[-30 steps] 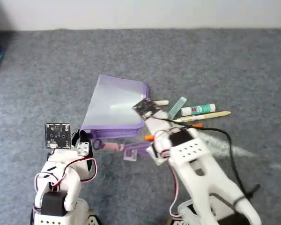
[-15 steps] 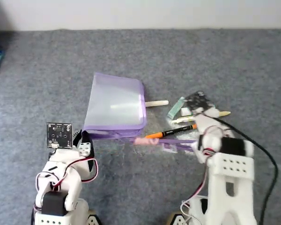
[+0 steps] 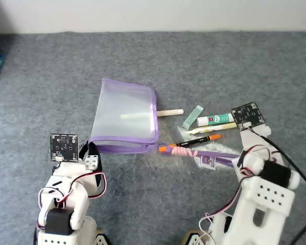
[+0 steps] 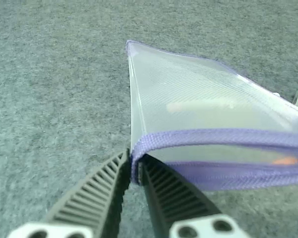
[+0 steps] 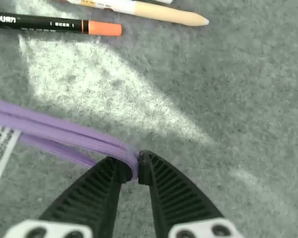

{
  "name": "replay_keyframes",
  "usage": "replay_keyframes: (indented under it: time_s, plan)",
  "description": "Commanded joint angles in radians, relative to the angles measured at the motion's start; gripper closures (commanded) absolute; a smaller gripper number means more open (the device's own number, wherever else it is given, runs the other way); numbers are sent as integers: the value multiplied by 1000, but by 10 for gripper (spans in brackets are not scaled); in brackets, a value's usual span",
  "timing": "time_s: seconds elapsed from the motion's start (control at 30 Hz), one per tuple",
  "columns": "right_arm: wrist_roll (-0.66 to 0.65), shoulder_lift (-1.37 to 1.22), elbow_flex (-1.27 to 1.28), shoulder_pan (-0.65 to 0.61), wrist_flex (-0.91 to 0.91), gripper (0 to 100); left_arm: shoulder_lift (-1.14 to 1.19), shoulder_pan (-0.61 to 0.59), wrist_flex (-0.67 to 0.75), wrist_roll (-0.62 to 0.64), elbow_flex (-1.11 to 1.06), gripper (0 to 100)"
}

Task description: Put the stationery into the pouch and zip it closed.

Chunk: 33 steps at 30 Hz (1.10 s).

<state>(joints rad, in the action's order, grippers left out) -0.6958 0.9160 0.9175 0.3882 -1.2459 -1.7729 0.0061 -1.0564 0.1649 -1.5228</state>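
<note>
High view gives us the clear, purple-edged pouch point(image 3: 125, 117) lying on the grey carpet point(image 3: 219, 66) ahead of both arms. We see the left gripper point(image 4: 135, 174) pinched narrow on the pouch's near corner seam. The right gripper point(image 5: 134, 168) is clamped on the end of the purple strap point(image 5: 49, 131), which runs taut from the pouch's other near corner. Outside the pouch, between it and the right arm, lie a black marker point(image 3: 194, 141), a glue stick point(image 3: 215, 119), a pale pencil point(image 3: 222, 126) and a wooden stick point(image 3: 169, 112).
</note>
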Motion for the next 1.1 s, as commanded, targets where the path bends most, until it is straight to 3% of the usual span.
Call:
replay_keyframes:
  time_s: [0.0,0.27,0.67,0.8,0.93,1.07]
  plan:
    - [-8,73,-49,-8,-35,991,-9,-3,21,-11,10,984]
    - [-5,272,-51,-168,-147,991,-5,-5,51,-5,-22,763]
    - [-3,547,-129,-306,-311,991,-5,-3,149,-12,-116,754]
    - [44,558,-218,-384,-374,991,-9,26,155,-63,-133,841]
    - [124,558,-245,-438,-409,991,-5,78,247,-120,-163,966]
    - [160,558,-247,-458,-417,991,-5,101,290,-153,-163,986]
